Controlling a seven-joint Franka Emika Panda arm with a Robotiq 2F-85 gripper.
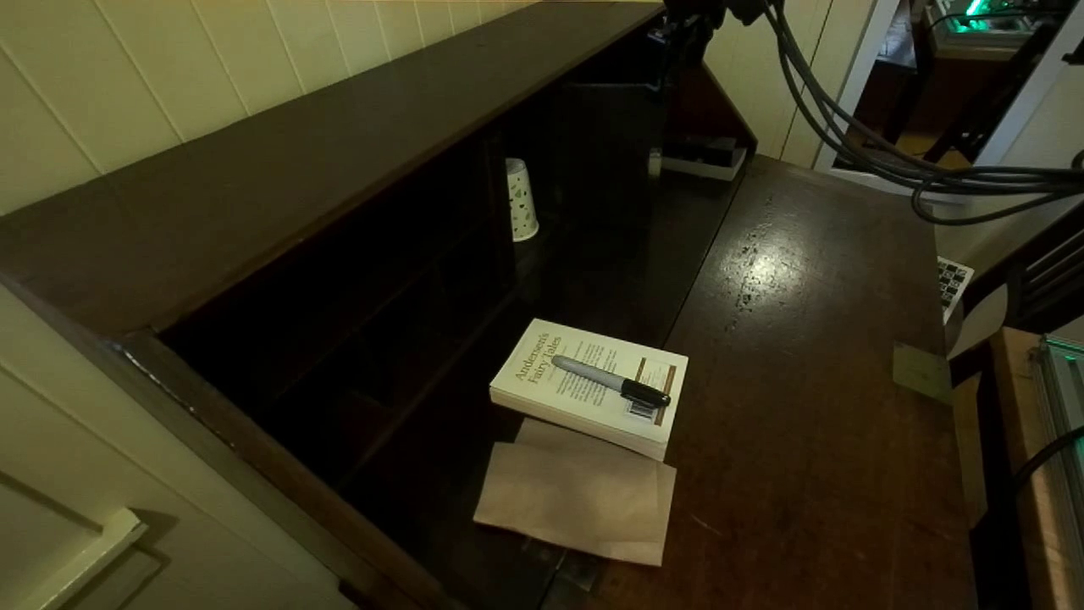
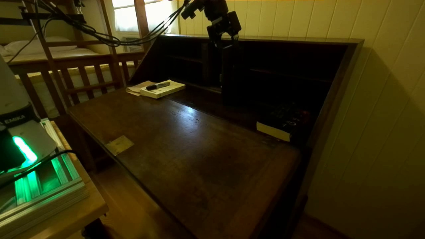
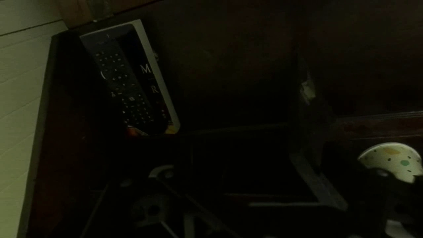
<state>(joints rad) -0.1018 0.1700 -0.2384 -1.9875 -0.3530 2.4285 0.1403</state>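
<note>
My gripper (image 2: 225, 41) hangs in front of the upper edge of the dark desk cabinet, at the top edge of an exterior view (image 1: 682, 38). In the wrist view its dark fingers stand wide apart with nothing held between them (image 3: 274, 186). Beyond it lies a thick black book (image 3: 150, 77), also in both exterior views (image 2: 275, 130) (image 1: 707, 168). A black remote control (image 3: 117, 74) lies on the book. A white patterned cup (image 1: 522, 203) stands in the cabinet, partly hidden by a divider; it shows partly behind a finger in the wrist view (image 3: 393, 160).
A cream book (image 1: 525, 385) lies on the desk (image 1: 813, 339) with a grey marker (image 1: 610, 379) on top. Folded brown paper (image 1: 584, 500) lies beside it. The cabinet's top board (image 1: 296, 127) and dividers surround deep shadow. Cables (image 1: 847, 140) hang from the arm.
</note>
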